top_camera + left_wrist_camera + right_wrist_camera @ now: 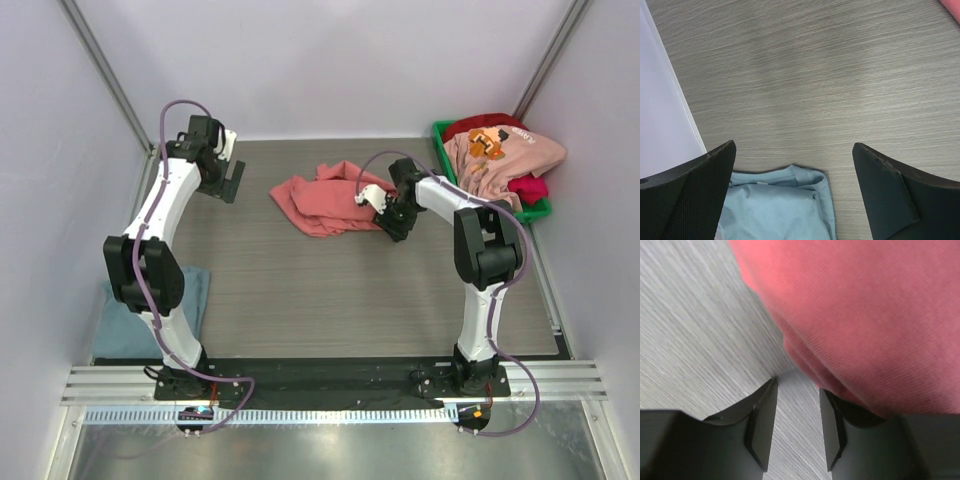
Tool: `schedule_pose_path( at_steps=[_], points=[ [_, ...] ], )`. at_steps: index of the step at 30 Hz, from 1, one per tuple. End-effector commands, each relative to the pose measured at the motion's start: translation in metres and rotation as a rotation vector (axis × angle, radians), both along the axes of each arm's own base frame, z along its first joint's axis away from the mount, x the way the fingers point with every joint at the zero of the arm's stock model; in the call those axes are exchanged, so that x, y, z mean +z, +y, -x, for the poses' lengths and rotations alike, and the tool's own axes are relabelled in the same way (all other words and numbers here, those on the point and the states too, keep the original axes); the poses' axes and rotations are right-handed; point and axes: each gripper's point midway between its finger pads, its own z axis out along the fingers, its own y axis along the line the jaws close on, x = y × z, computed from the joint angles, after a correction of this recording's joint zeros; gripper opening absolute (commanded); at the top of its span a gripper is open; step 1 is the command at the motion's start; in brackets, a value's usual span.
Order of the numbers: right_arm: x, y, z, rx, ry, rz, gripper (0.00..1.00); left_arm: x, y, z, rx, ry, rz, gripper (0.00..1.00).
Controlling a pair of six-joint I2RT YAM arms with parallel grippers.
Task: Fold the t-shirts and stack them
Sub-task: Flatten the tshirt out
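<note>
- Four t-shirts are in view, one of each colour.
- One salmon-red t-shirt point(320, 200) lies crumpled and unfolded on the table point(330, 300), toward the far edge and about midway between the left and right edges.
- One grey-blue t-shirt point(115, 330) lies folded flat at the table's near left corner, partly hidden under the left arm in the overhead view.
- One light pink t-shirt point(500, 155) with orange print is heaped on top in the single green bin point(441, 140) at the far right corner, and hangs over the bin's rim.
- One crimson t-shirt point(530, 188) shows beneath the pink one in the same bin.
- The right gripper point(385, 218) is low at the right edge of the salmon-red t-shirt. In the wrist view its jaws stand partly apart with bare table between them, and the cloth lies beside one finger point(840, 415); nothing is pinched.
- The left gripper point(232, 180) is near the far left corner, well apart from the salmon-red t-shirt, its jaws spread wide and holding nothing.
</note>
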Motion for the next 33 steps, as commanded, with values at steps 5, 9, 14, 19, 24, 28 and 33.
schedule_pose_path(
  at_steps=[5,9,14,19,24,28,33],
  points=[
    [0.030,-0.002,-0.036,-0.083,-0.148,-0.058,0.44,0.011,-0.001,-0.010,-0.003,-0.028,0.002,1.00],
    [0.045,-0.012,-0.046,-0.105,-0.197,-0.061,0.43,0.006,-0.003,-0.010,-0.007,-0.016,0.007,1.00],
    [0.055,-0.021,-0.054,-0.122,-0.224,-0.071,0.43,0.004,-0.008,-0.011,-0.021,-0.009,0.003,1.00],
    [0.072,-0.021,-0.060,-0.125,-0.264,-0.105,0.43,0.003,-0.010,-0.013,-0.028,-0.008,-0.003,1.00],
    [0.055,-0.019,-0.064,-0.123,-0.231,-0.106,0.45,0.001,-0.014,-0.014,-0.039,-0.004,-0.019,1.00],
    [0.046,-0.009,-0.058,-0.106,-0.166,-0.148,0.48,0.003,-0.015,-0.014,-0.052,-0.009,-0.038,1.00],
    [0.036,-0.007,-0.051,-0.102,-0.090,-0.141,0.49,0.000,-0.013,-0.012,-0.046,-0.003,-0.049,1.00]
  ],
)
